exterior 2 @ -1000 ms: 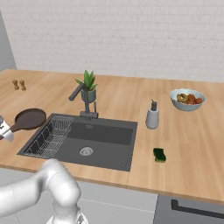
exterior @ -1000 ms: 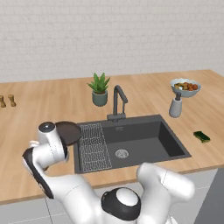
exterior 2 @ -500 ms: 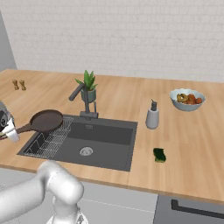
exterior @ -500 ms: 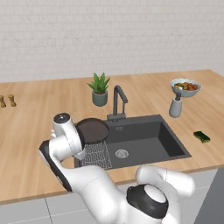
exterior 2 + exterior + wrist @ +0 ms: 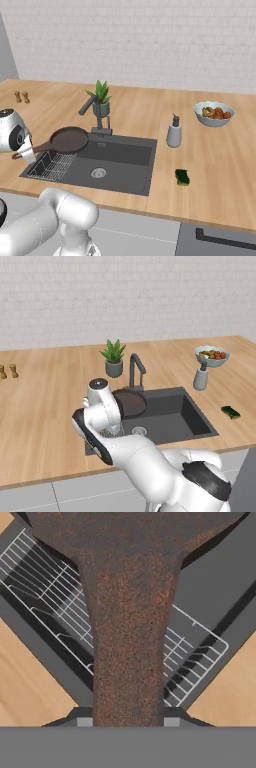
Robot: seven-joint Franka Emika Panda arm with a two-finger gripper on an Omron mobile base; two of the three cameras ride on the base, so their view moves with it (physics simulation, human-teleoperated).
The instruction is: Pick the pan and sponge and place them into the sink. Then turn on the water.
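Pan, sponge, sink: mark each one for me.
pan [image 5: 69,139], right base view, middle of its round dark surface.
sponge [image 5: 182,177], right base view, its green top.
sink [image 5: 125,161], right base view, bare basin floor.

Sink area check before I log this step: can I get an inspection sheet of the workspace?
Surface: wooden counter, level.
Job's things: pan held by its handle above the wire rack side of the sink; sponge on the counter right of the sink; no water running from the faucet.
Clutter: potted plant, soap dispenser, bowl of food, two small shakers.
Grippers: gripper shut on the pan's handle.
Cables: nothing seen.
Surroundings: white tiled wall.
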